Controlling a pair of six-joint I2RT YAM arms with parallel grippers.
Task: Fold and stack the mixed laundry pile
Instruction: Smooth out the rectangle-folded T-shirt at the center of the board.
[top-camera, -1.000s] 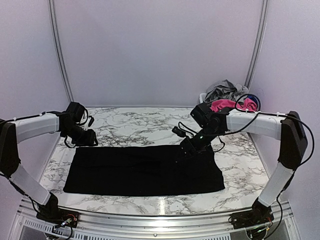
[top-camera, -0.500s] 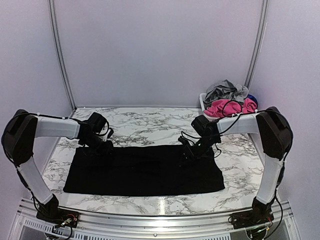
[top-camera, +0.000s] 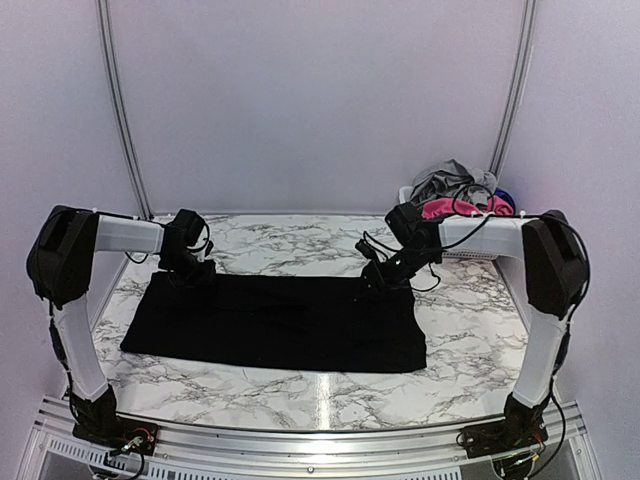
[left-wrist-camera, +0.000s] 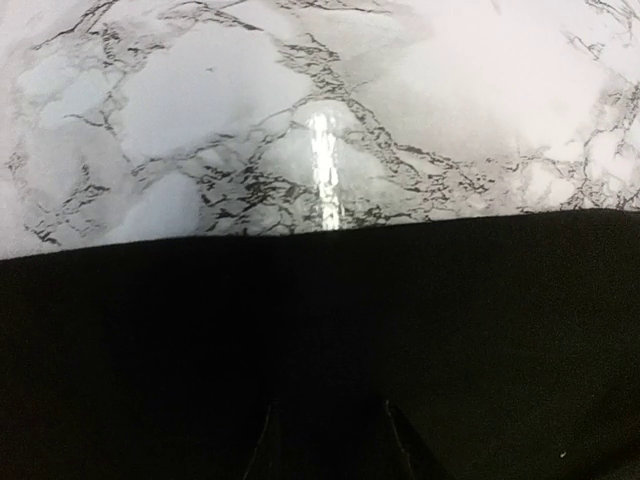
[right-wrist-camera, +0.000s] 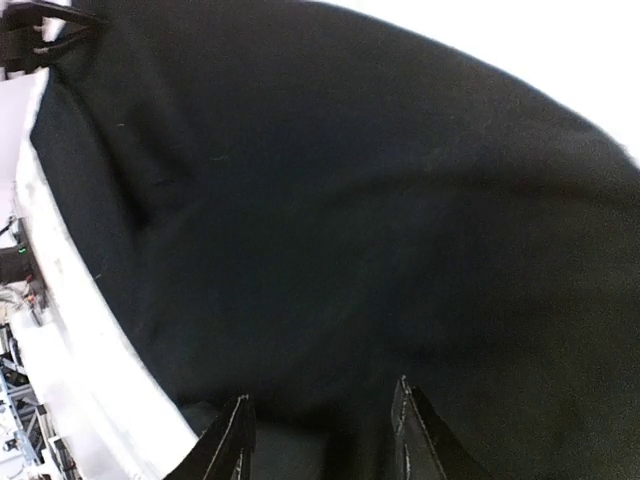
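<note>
A large black cloth (top-camera: 280, 325) lies spread flat on the marble table (top-camera: 290, 245). My left gripper (top-camera: 192, 275) is at its far left corner and my right gripper (top-camera: 374, 284) is at its far edge, right of the middle. Both are partly open at the cloth's edge. In the left wrist view the gripper (left-wrist-camera: 327, 445) sits over the black cloth (left-wrist-camera: 450, 330), dark against dark. In the right wrist view the gripper (right-wrist-camera: 320, 435) is open above the cloth (right-wrist-camera: 350, 200). Grey trousers (top-camera: 450, 178), a pink piece (top-camera: 438, 209) and a dark blue piece (top-camera: 507, 200) are heaped at the back right.
The heap sits in a white basket (top-camera: 404, 191) in the back right corner, partly hidden behind my right arm. Bare marble shows left, right and in front of the cloth. A metal rail (top-camera: 300, 440) runs along the near edge. Plain walls close in the back and sides.
Both grippers moved toward the back wall and the black cloth slid with them. Its far edge is now farther back. The left gripper had first come down onto the far left corner.
</note>
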